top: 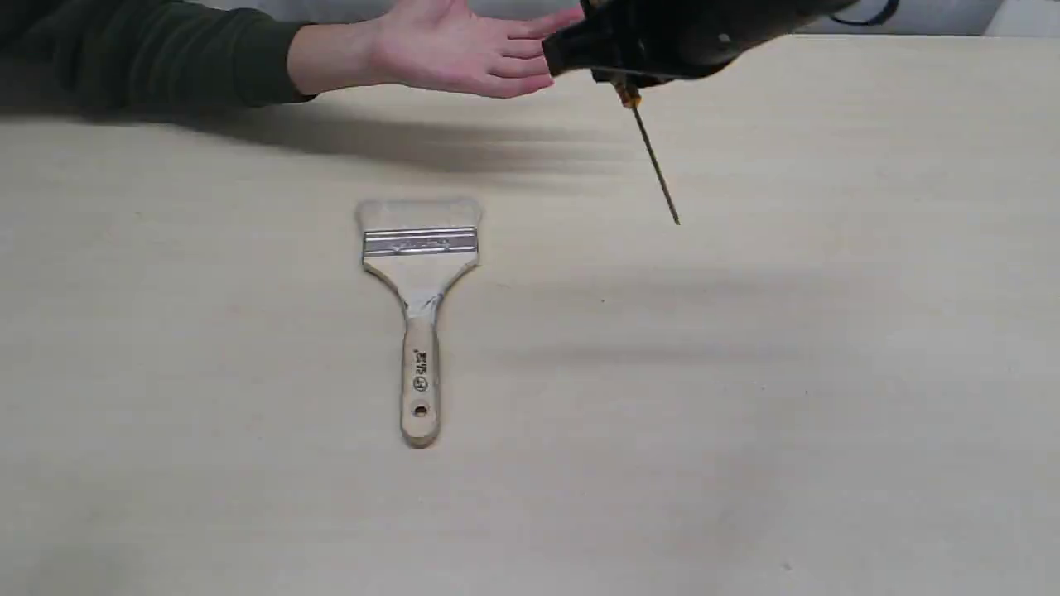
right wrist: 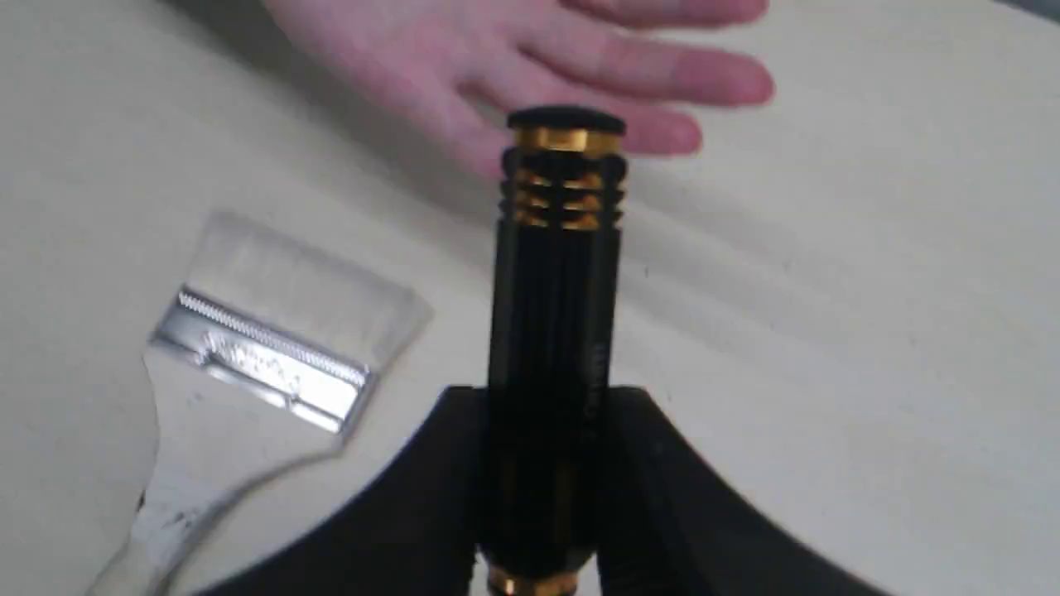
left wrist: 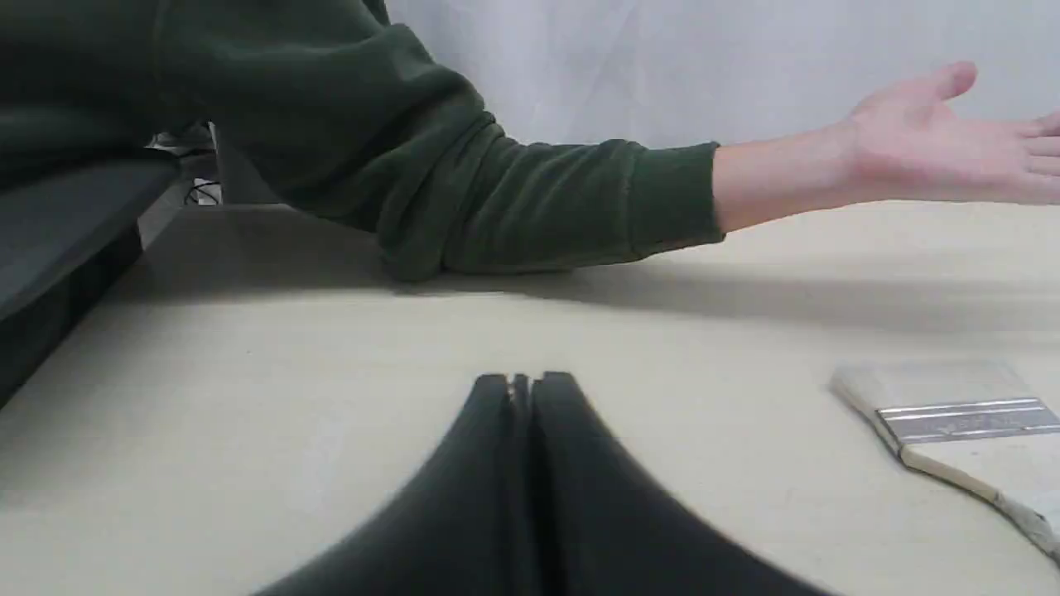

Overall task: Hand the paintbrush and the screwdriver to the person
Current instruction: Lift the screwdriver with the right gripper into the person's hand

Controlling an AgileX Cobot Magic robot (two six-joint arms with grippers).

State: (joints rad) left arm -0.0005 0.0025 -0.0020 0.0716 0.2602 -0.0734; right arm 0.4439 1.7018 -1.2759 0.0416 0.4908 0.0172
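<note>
A: Above the table (top: pixel 828 414), what does your right gripper (right wrist: pixel 546 414) hold?
B: It clamps the screwdriver (top: pixel 654 161), beside the person's hand (top: pixel 447 50). My left gripper (left wrist: pixel 522 385) is closed. The paintbrush (top: pixel 421 306) lies on the table.

pale beige tabletop (top: pixel 745 414), plain white wall (left wrist: pixel 704 66) behind, dark shelf (left wrist: pixel 58 223) at one edge, soft even light
</note>
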